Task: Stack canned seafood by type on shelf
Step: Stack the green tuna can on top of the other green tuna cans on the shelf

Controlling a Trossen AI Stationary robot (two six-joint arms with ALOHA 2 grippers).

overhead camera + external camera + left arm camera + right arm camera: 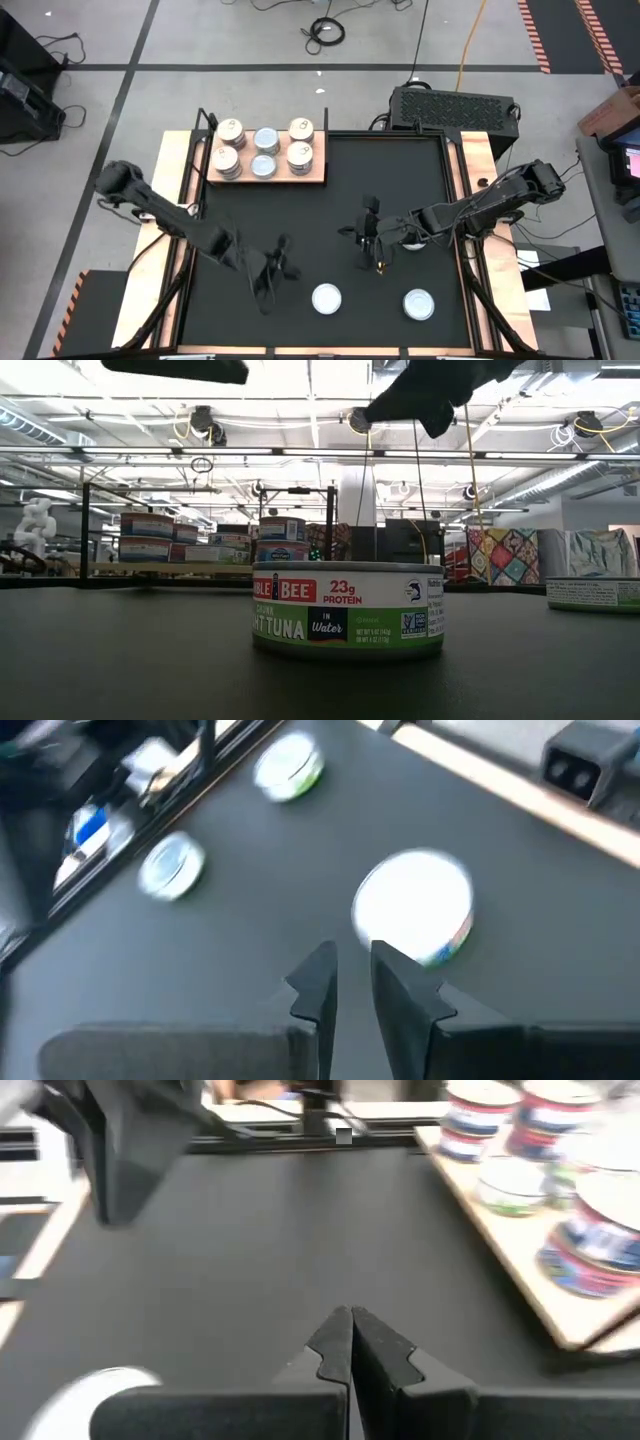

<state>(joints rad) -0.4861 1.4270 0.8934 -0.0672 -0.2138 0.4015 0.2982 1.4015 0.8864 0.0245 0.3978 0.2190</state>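
Several tins of canned seafood (265, 150) stand in short stacks on the wooden shelf (320, 178) at the mat's far edge, toward the left. Two more tins rest on their bases on the black mat near its front edge, one at the middle (327, 298) and one to its right (419, 304). My left gripper (272, 268) hovers left of the middle tin (415, 910), its fingers (345, 982) slightly open with nothing between them. My right gripper (362, 238) hangs shut and empty above mid-mat (350, 1335), farther back than both tins.
A green-labelled tuna tin (347, 610) fills the low view, with the other tin (595, 593) at the right. The left wrist view shows two further tins (288, 765) (172, 868) near a black frame rail. Bare mat lies between the shelf and the front tins.
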